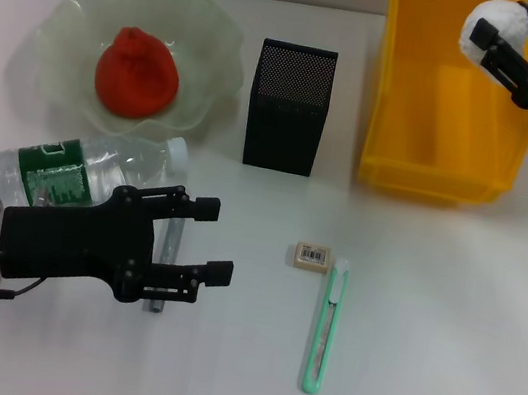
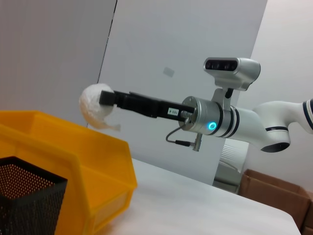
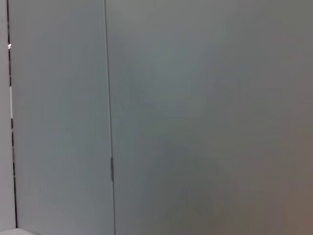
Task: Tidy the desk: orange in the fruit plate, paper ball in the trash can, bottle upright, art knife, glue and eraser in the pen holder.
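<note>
The right gripper [image 1: 495, 39], opening on the paper ball [image 1: 493, 28], releases it above the yellow trash can [image 1: 430, 175], while the left gripper [image 1: 211, 239] waits with fingers spread near the toppled bottle [image 1: 76, 171].

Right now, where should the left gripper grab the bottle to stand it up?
Grip the bottle across its labelled middle, coming from above. It lies on its side beside the plate, cap toward the pen holder, so the round body is exposed. The open left gripper is already close by.
</note>
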`<action>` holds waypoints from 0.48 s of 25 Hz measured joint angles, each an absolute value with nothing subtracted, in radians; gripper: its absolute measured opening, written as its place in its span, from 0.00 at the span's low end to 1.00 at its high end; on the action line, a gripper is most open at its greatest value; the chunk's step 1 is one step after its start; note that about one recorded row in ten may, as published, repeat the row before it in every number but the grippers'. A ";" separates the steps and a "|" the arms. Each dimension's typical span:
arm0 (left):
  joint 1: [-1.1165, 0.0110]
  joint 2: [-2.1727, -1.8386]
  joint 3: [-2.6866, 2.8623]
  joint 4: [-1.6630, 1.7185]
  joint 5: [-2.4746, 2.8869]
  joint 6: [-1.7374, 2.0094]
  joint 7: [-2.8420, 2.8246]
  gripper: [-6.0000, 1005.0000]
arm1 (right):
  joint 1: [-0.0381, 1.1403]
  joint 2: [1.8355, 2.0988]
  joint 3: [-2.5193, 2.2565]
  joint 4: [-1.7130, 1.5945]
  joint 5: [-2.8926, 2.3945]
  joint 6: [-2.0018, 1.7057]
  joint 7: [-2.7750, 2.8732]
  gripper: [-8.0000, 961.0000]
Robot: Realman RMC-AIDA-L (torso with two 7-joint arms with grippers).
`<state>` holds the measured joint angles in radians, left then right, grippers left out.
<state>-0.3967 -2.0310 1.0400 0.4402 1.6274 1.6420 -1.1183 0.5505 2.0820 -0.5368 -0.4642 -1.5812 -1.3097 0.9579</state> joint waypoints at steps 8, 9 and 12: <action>-0.396 -2.030 1.040 0.440 1.627 1.644 -1.117 0.80 | 0.552 2.082 -0.538 -0.461 -1.577 -1.299 0.960 0.68; -0.396 -2.030 1.040 0.440 1.627 1.644 -1.117 0.80 | 0.552 2.082 -0.537 -0.460 -1.577 -1.297 0.960 0.70; -0.396 -2.029 1.040 0.440 1.628 1.644 -1.117 0.80 | 0.552 2.082 -0.533 -0.459 -1.573 -1.297 0.960 0.77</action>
<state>-0.3960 -2.0292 1.0400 0.4402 1.6275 1.6444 -1.1171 0.5523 2.0819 -0.5329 -0.4585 -1.5727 -1.2974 0.9603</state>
